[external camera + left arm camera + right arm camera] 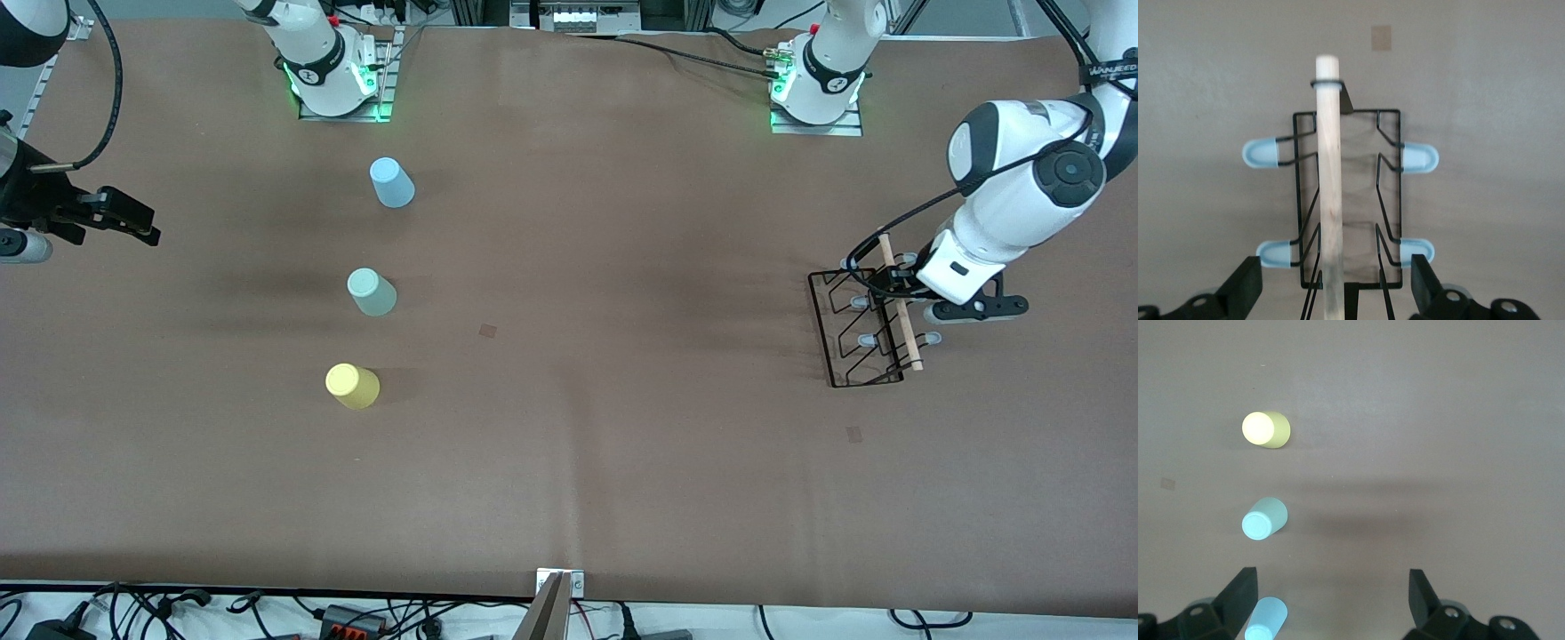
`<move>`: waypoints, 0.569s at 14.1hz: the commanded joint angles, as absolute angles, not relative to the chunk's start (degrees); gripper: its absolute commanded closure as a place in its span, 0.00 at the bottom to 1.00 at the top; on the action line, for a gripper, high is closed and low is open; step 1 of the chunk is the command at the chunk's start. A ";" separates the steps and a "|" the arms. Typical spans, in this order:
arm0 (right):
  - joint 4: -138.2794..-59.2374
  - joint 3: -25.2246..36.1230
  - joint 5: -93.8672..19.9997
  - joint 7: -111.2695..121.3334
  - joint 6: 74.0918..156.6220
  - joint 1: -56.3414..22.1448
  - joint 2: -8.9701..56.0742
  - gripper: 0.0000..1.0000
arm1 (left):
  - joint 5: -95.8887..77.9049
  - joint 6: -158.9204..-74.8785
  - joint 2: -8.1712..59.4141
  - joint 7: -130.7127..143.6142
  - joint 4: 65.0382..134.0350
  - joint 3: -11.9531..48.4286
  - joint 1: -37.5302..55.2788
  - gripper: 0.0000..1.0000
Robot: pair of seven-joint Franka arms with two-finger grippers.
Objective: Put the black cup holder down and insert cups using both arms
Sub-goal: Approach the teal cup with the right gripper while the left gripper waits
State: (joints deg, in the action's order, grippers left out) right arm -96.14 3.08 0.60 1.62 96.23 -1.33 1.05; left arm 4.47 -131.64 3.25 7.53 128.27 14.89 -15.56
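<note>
Your black cup holder (867,329) stands on the counter (622,444) at the left arm's end, its wooden rod handle (900,302) running along the top and its pale-tipped pegs (1261,153) sticking out to both sides. The left gripper (898,283) sits right over that handle; in the left wrist view its jaws are spread wide, one on each side of the rod (1330,187), and neither touches it.

From the holder, look toward nine o'clock in the front view: three cups stand upside down in a line at the right arm's end, the yellow cup (352,386) nearest the front camera, the pale green cup (371,292) next, the light blue cup (392,182) closest to the bases.

The right gripper (120,216) waits over the counter's edge, jaws wide apart and holding nothing.
</note>
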 commanded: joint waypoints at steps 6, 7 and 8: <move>-99.57 3.16 -0.26 2.46 95.89 -3.43 3.33 0.00 | 3.78 -132.89 1.23 3.78 131.13 15.21 -16.08 0.44; -100.54 3.08 -0.52 2.46 95.98 -3.60 4.04 0.00 | 3.78 -132.98 1.40 3.78 131.39 15.21 -16.17 0.49; -100.89 3.08 -0.53 2.46 96.06 -4.82 5.35 0.00 | 3.78 -133.50 1.67 3.78 131.48 15.21 -16.26 0.56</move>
State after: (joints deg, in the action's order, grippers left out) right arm -99.50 2.93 0.40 1.63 96.00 -3.41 3.97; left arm 4.47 -131.85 3.16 5.46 129.43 14.90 -15.60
